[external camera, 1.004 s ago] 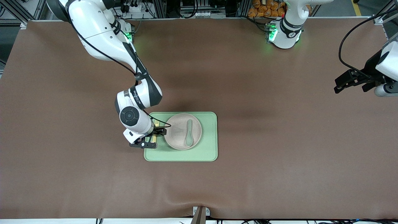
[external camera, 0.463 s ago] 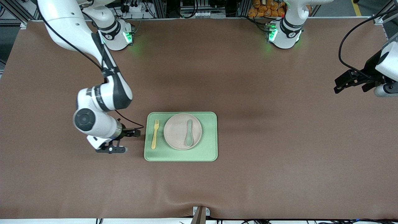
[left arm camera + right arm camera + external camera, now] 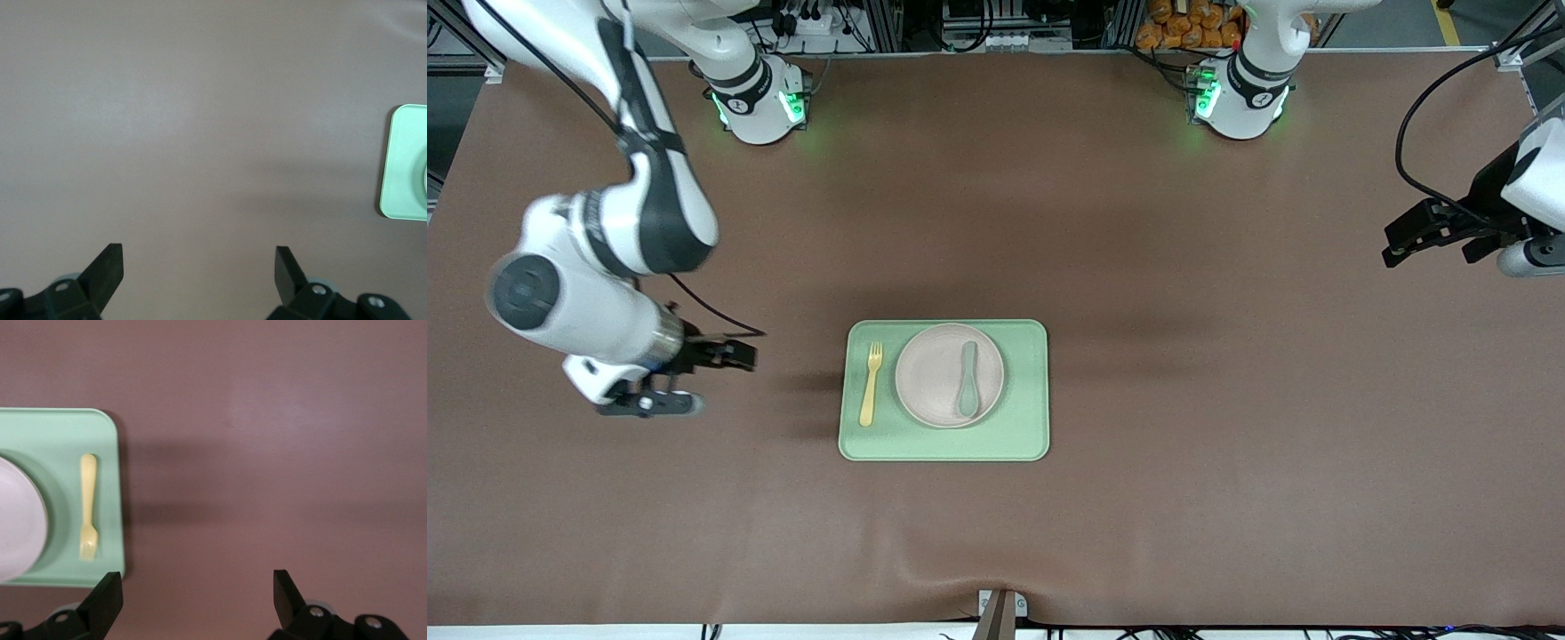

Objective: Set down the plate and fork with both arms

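Plate (image 3: pixel 950 375), one, round, smooth pale pink, raised rim, sits on flat rounded-corner green tray (image 3: pixel 943 445). One grey-green spoon (image 3: pixel 967 380) lies on it. One pale-yellow plastic fork (image 3: pixel 870 383) lies on tray beside plate, toward right arm's end. Right gripper (image 3: pixel 687 378) over bare brown table (image 3: pixel 1138 498) beside tray, fingers apart, empty. Left gripper (image 3: pixel 1403 240) waits over table's left-arm end, well apart from tray, fingers apart.

Pale-yellow plastic fork (image 3: pixel 869 383); round pale-pink plate (image 3: pixel 938 378); grey-green spoon (image 3: pixel 967 380); rectangular light-green tray (image 3: pixel 1021 427); plain brown tabletop (image 3: pixel 1227 462).
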Controlling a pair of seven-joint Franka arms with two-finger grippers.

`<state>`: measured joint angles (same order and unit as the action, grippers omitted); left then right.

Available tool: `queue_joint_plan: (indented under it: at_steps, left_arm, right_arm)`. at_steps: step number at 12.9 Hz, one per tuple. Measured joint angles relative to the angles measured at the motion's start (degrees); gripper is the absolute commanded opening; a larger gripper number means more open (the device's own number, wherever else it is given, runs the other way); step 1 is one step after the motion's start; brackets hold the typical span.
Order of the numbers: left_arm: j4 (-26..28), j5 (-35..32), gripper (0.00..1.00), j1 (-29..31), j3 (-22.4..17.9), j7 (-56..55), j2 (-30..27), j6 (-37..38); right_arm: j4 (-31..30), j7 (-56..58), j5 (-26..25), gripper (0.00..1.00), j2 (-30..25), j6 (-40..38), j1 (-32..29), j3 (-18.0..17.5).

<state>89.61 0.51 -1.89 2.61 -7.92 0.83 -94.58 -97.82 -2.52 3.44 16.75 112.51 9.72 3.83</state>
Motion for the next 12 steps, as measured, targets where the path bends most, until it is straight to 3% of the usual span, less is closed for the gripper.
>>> queue_joint_plan:
  at_steps: [4,9,12]
  left_arm:
    - [-0.63,0.0,1.0,0.04,-0.01,0.0,0.01,0.01]
    - [-0.63,0.0,1.0,0.29,-0.03,0.0,0.02,0.01]
    - [-0.62,0.0,1.0,0.34,-0.03,0.0,0.04,0.04]
  right_arm:
    - [-1.4,6.38,-0.21,1.0,-10.67,-10.29,-5.5,0.05]
    - [12.82,6.42,-2.53,1.0,-12.53,-28.59,-5.5,-0.79]
    - [15.88,6.42,-2.84,1.0,-14.75,-30.87,-5.54,-0.67]
